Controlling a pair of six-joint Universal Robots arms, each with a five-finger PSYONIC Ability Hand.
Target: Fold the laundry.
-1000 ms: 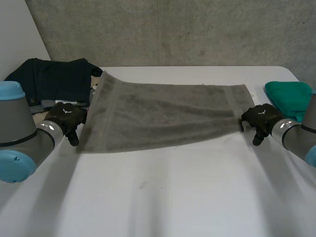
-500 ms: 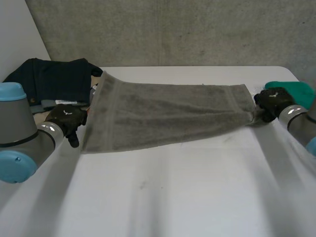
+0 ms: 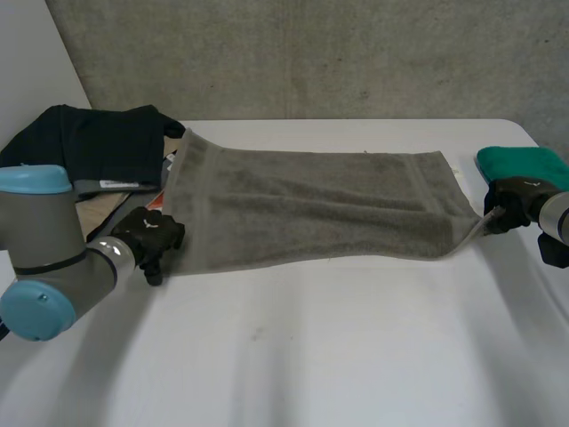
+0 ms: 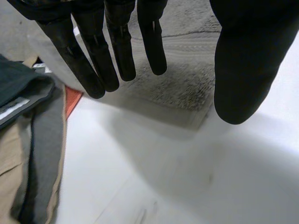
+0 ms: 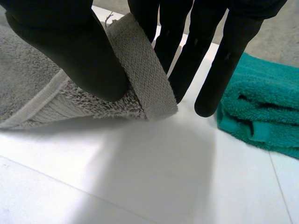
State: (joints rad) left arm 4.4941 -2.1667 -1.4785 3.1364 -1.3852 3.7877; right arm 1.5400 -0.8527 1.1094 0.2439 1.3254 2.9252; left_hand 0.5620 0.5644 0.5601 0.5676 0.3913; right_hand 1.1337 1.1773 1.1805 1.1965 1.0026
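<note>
A grey towel lies spread lengthwise across the white table. My right hand is at its near right corner, which is lifted off the table. In the right wrist view the thumb pinches the towel's hem against the fingers, so this hand is shut on it. My left hand is at the towel's near left corner. In the left wrist view its fingers are straight, the thumb stands apart, and the towel's corner lies flat below them, not held.
A folded green towel sits at the table's right edge, just behind my right hand, and beside its fingers. A pile of dark, tan and grey clothes lies at the far left, beside my left hand.
My right hand has shut on the near right corner and moved right, drawing the towel out. My left hand has come nearer and rightward to the near left corner.
</note>
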